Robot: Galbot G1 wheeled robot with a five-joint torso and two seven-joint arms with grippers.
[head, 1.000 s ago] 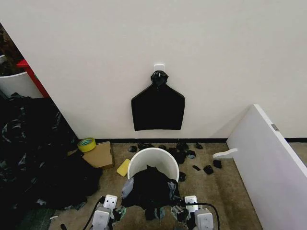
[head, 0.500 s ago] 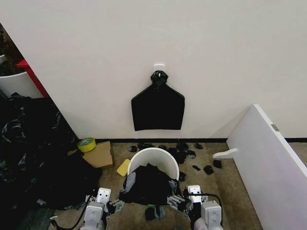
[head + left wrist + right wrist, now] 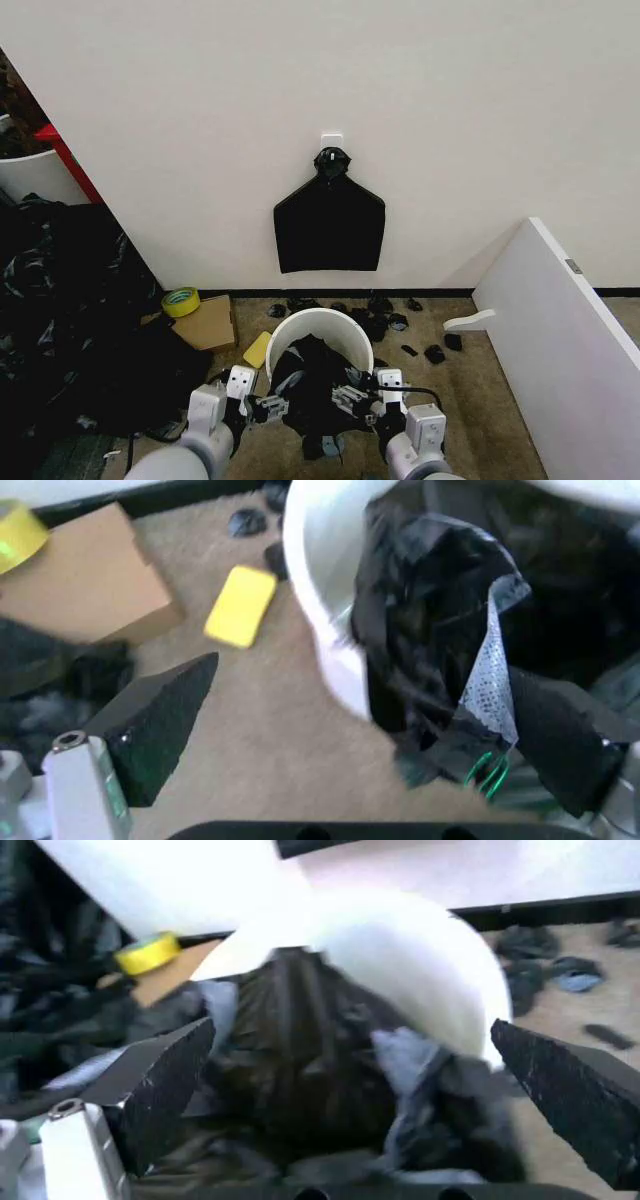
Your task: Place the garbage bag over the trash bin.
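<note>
The cream-white trash bin stands on the carpet near the wall. The black garbage bag lies bunched in its mouth and hangs over the near rim toward me. My left gripper is at the bag's left edge and my right gripper is at its right edge. In the left wrist view the gripper is open, its fingers wide apart, with the bag draped over the bin's wall between them. The right gripper is open too, facing the bag and the bin.
Another black bag hangs from a wall hook. A yellow tape roll, a cardboard box and a yellow pad lie left of the bin. Black scraps are scattered behind it. A white panel leans at right and a black plastic heap fills the left.
Both grippers spread apart, then moved forward and inward to the bin's near rim. The bag now sits narrower and farther into the bin's mouth.
</note>
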